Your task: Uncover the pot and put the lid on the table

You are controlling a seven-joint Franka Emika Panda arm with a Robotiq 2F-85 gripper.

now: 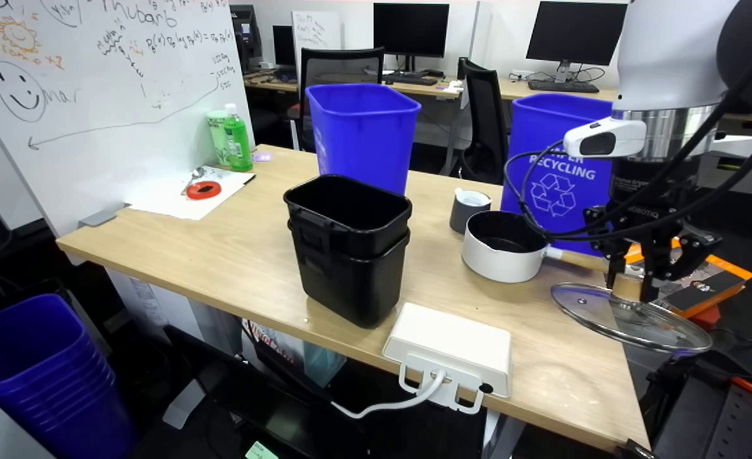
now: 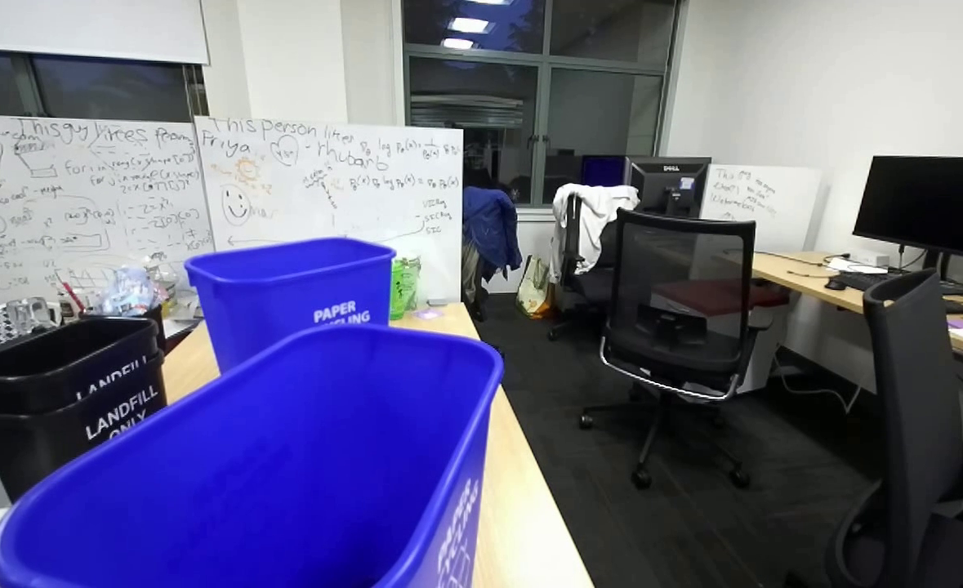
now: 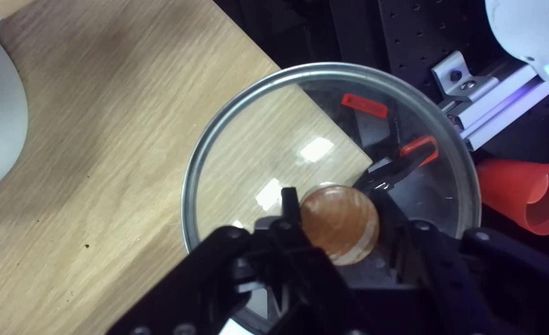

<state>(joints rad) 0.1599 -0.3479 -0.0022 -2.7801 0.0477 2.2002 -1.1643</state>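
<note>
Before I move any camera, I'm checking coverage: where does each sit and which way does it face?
In an exterior view: raised beside the table, facing across it toward monitors; arm and gripper at right.
In an exterior view: close above a blue bin, facing windows; no gripper visible.
Wrist view: on the wrist, facing down at the lid, knob between fingers.
Both exterior views share the black bins and whiteboard.
</note>
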